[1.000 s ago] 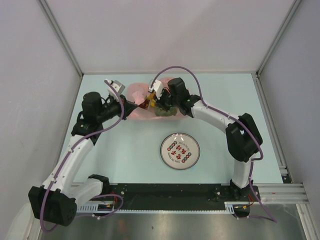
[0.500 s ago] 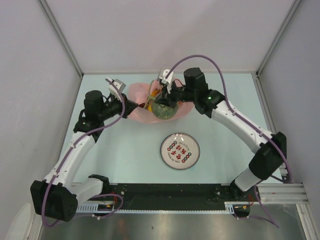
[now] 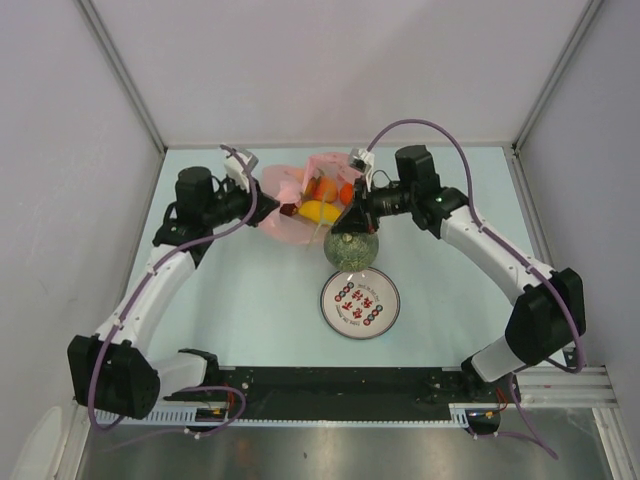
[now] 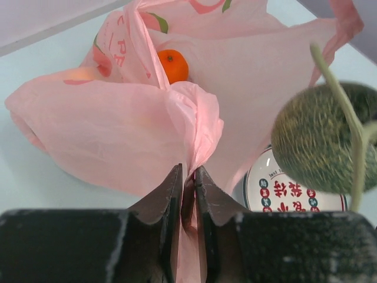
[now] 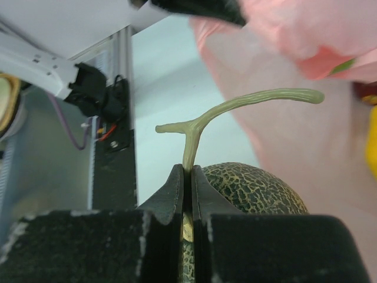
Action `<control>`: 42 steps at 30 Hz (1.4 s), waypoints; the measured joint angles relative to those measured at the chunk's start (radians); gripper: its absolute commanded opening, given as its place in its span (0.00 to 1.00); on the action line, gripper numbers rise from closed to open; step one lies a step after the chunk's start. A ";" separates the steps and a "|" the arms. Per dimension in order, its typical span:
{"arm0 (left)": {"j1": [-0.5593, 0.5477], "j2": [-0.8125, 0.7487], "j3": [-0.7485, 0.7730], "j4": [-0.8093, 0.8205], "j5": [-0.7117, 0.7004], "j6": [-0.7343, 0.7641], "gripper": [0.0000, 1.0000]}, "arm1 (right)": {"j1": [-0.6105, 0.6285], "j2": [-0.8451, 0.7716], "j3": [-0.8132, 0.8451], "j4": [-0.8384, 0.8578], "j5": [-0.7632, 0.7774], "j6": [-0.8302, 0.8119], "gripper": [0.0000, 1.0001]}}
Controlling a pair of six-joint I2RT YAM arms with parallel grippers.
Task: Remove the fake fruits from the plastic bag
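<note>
My overhead feed is bright and even, lit softly from above, with only faint shadows on the pale tabletop [image 3: 250, 300]. On my left wrist feed the netted melon [image 4: 318, 138] is smeared by blur, while the pink plastic bag [image 4: 106, 130] is sharp and glows where light passes through it. In both wrist feeds the dark fingers [image 4: 168, 200] along the bottom edge are soft and out of focus.
</note>
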 measured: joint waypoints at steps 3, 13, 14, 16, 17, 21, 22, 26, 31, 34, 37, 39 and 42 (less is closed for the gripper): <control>0.000 0.063 0.063 -0.011 -0.003 0.011 0.21 | 0.012 0.018 -0.014 -0.018 -0.056 0.011 0.00; -0.003 0.183 0.163 -0.047 -0.050 0.062 0.25 | 0.114 0.018 -0.192 0.025 -0.042 -0.030 0.00; -0.003 0.185 0.167 -0.048 -0.057 0.071 0.25 | 0.127 0.016 -0.227 0.049 -0.033 -0.030 0.00; -0.003 0.186 0.172 -0.050 -0.076 0.093 0.28 | 0.150 0.016 -0.288 0.096 -0.020 -0.021 0.00; -0.003 0.186 0.174 -0.050 -0.081 0.101 0.29 | 0.155 0.016 -0.312 0.114 -0.013 -0.015 0.00; -0.003 0.185 0.175 -0.063 -0.109 0.135 0.29 | 0.159 0.016 -0.375 0.193 0.005 -0.006 0.00; -0.003 0.185 0.174 -0.066 -0.112 0.138 0.29 | 0.160 0.016 -0.385 0.210 0.008 -0.003 0.00; -0.003 0.185 0.170 -0.075 -0.114 0.153 0.29 | 0.162 0.016 -0.431 0.289 0.013 0.012 0.00; -0.003 0.185 0.169 -0.094 -0.122 0.169 0.29 | 0.166 0.016 -0.457 0.357 0.021 0.031 0.00; -0.003 0.184 0.169 -0.098 -0.124 0.171 0.29 | 0.168 0.016 -0.459 0.386 0.026 0.034 0.00; -0.003 0.179 0.163 -0.100 -0.124 0.172 0.29 | 0.169 0.017 -0.459 0.408 0.031 0.035 0.02; -0.003 0.175 0.155 -0.100 -0.124 0.172 0.29 | 0.169 0.018 -0.459 0.415 0.033 0.035 0.04; -0.003 0.168 0.144 -0.100 -0.124 0.172 0.29 | 0.169 0.022 -0.459 0.415 0.043 0.034 0.13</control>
